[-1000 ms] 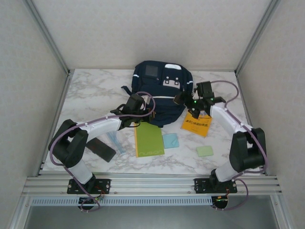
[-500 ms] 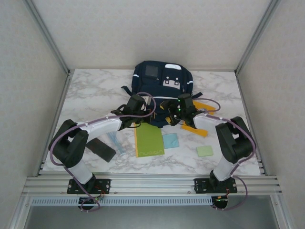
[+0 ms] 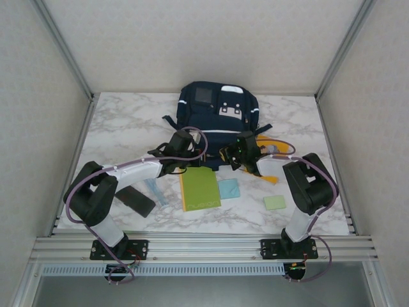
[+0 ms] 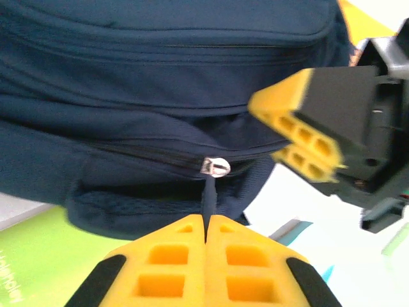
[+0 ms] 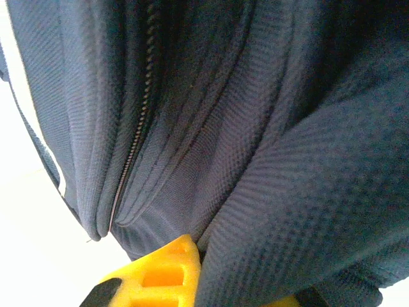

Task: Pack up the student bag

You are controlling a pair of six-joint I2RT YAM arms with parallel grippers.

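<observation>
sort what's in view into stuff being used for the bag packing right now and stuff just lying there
In use: student bag; its zipper pull, pinched by the left gripper; right gripper, clamped on bag fabric.
Lying untouched: green notebook, blue pad, green pad, orange book, black case.

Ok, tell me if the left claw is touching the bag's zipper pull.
Touching. Left wrist view: the left claw is shut on the zipper pull.

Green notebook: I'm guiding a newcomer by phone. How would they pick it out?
Find the big navy bag at the back. Right in front of it lies the notebook. It is lime green, far larger than the pale blue pad beside it.
</observation>
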